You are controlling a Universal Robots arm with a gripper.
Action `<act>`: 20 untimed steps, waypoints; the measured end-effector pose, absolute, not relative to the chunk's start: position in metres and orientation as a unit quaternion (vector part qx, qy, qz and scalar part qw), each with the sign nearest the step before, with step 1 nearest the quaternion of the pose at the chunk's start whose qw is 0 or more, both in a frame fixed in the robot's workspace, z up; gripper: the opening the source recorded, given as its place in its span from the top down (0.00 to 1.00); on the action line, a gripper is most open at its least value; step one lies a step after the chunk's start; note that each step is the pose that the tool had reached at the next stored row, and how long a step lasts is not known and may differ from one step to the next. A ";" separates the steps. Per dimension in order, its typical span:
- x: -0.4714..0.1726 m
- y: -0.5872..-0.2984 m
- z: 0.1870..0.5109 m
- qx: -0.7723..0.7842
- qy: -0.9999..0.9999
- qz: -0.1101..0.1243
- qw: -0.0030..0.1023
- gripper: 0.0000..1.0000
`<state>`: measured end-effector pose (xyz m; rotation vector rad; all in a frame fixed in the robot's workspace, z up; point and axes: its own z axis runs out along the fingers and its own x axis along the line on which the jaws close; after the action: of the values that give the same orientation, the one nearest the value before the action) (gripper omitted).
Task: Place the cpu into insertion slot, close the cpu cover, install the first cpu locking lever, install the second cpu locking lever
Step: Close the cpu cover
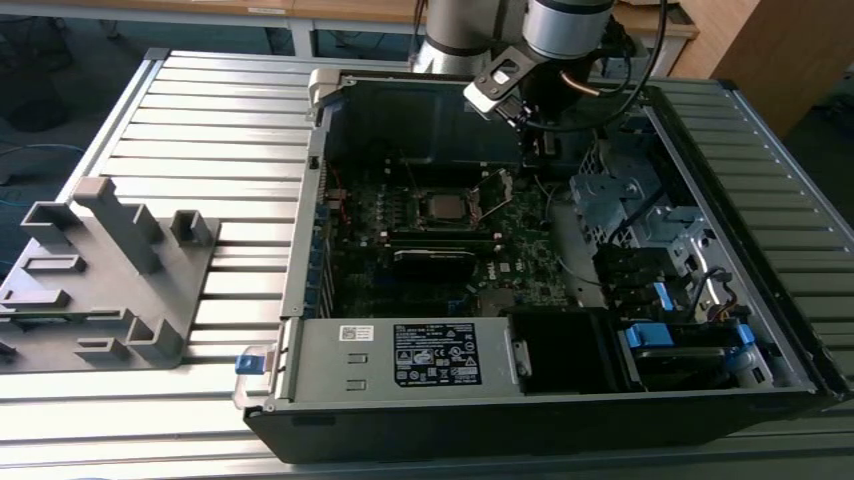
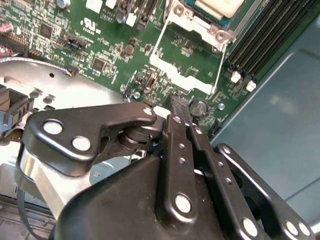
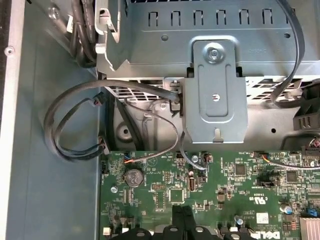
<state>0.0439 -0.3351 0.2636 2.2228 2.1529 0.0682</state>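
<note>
One cpu (image 1: 445,207) is on record as seated in the insertion slot (image 2: 212,31), its grey top sitting flat inside the silvery rim. We judge the placing step complete on that evidence.

The cpu cover (image 2: 185,80) stands swung up off the socket on its hinge. It is tilted towards the gripper (image 2: 177,102), and green board shows through its window. This leaves the chip exposed, so we rate the closing step as not yet done.

We find the gripper low over the motherboard (image 3: 165,195), just beside the raised free edge of the cover. We cannot tell whether the tip touches the frame.

In both wrist views its fingers (image 3: 178,216) are pressed together with nothing between them. In our judgement they are held closed to give one narrow, stiff tip. Such a tip suits pressing on a thin plate among crowded parts, with the long memory slots (image 2: 265,35) lying close beside the socket.

The computer case (image 1: 300,250) lies on its side on the slatted table (image 1: 200,110), open face up. We take this placement as giving the arm access from above.
</note>
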 end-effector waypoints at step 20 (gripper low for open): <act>0.048 -0.335 0.258 0.718 0.696 0.009 0.024 0.90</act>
<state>0.0477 -0.3351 0.2583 2.2217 2.1519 0.0284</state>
